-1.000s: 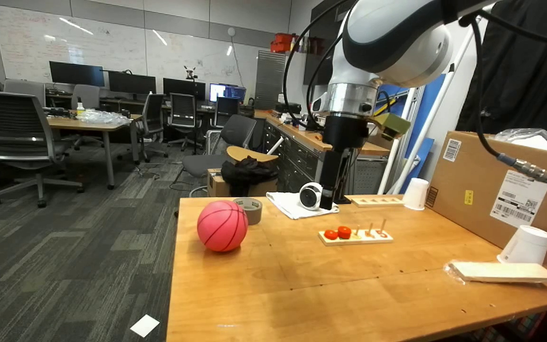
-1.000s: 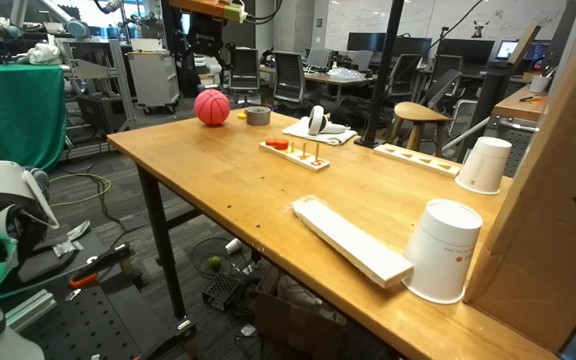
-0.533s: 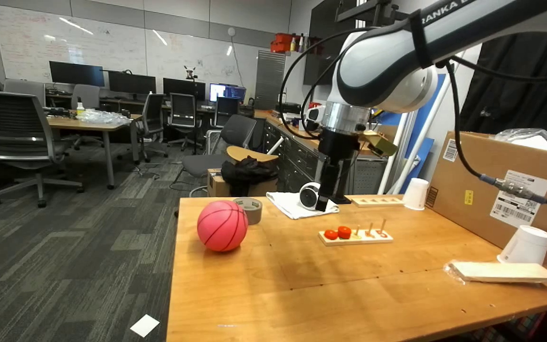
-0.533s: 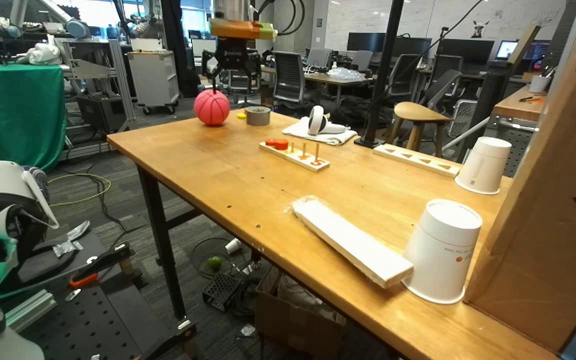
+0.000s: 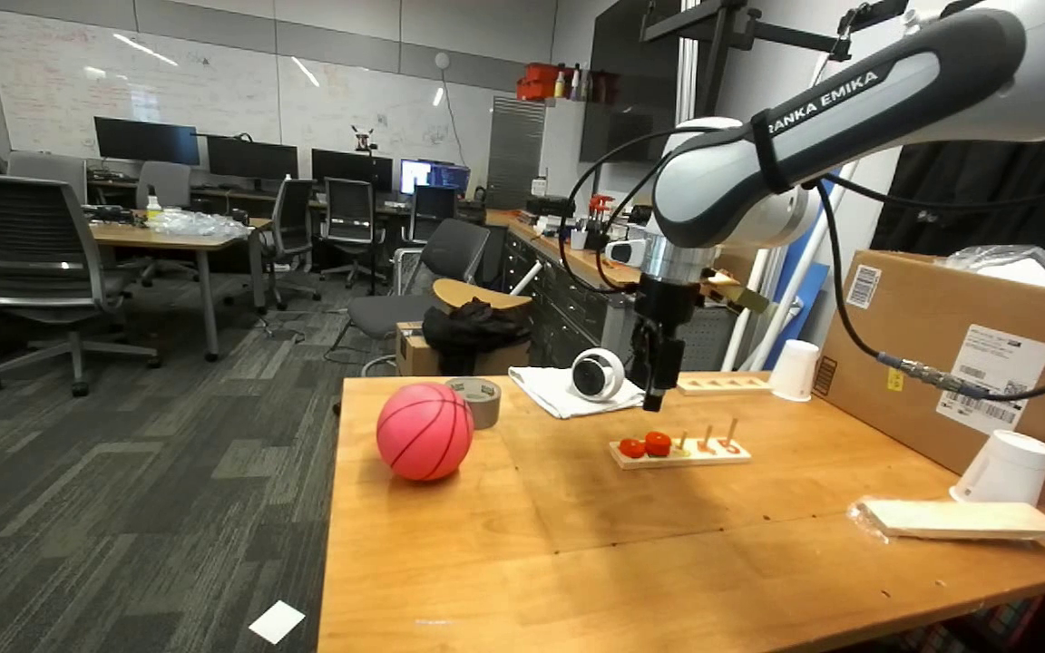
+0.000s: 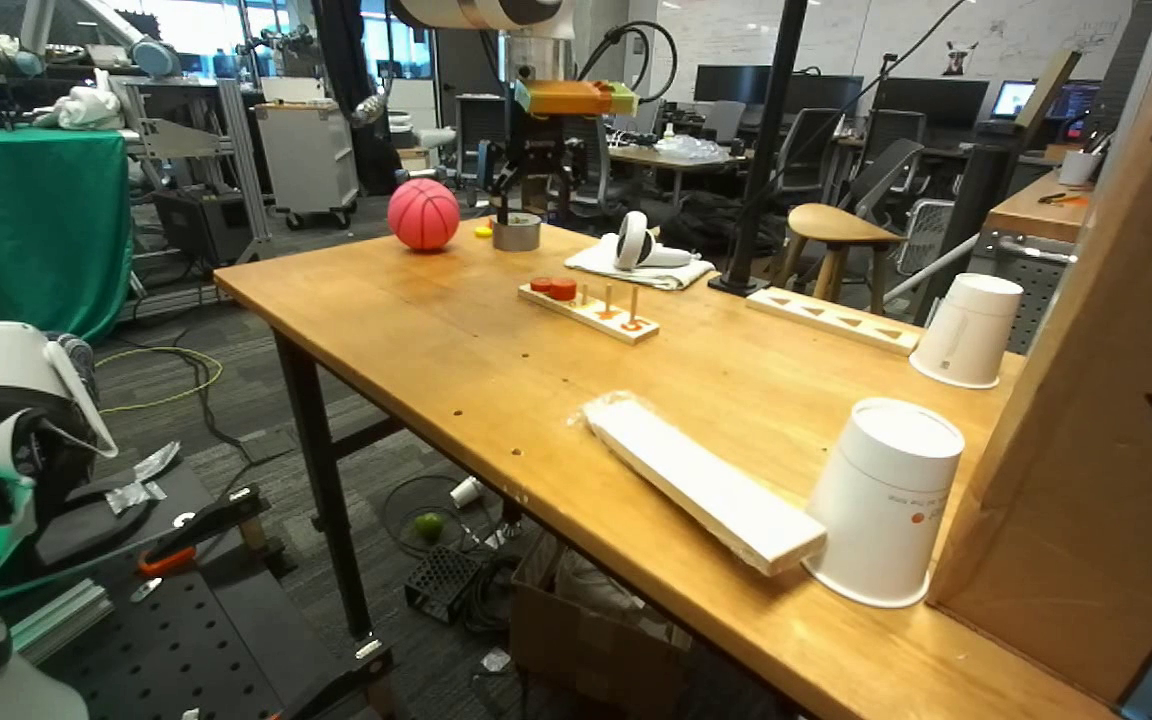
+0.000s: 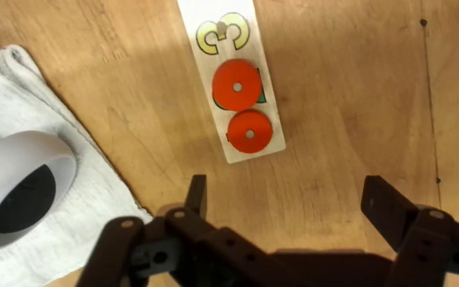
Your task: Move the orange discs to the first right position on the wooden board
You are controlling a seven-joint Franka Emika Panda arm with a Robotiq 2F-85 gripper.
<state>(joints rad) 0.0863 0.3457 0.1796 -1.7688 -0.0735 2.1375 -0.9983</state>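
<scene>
The wooden board (image 5: 690,459) lies flat on the table with pegs and printed numerals; it also shows in the other views (image 6: 576,312) (image 7: 217,8). Orange discs sit on its two end pegs: a smaller one (image 7: 249,143) at the end and a larger, taller one (image 7: 229,79) beside it. In both exterior views the smaller disc (image 5: 631,448) (image 6: 540,285) and the larger disc (image 5: 658,443) (image 6: 562,290) touch or nearly touch. My gripper (image 7: 285,187) is open and empty, above the table, just past the board's disc end. It also shows in both exterior views (image 5: 654,402) (image 6: 533,212).
A red ball (image 5: 424,431) and a tape roll (image 5: 479,401) lie near the board. A white headset or controller (image 6: 636,245) rests on a white cloth (image 5: 551,390). A slotted wooden board (image 6: 831,320), cups (image 6: 886,500), a wrapped plank (image 6: 701,480) and a cardboard box (image 5: 967,363) are also on the table.
My gripper has moved down and toward the board, shifting right in exterior view 2, and has turned somewhat. The discs, board and other objects have not moved.
</scene>
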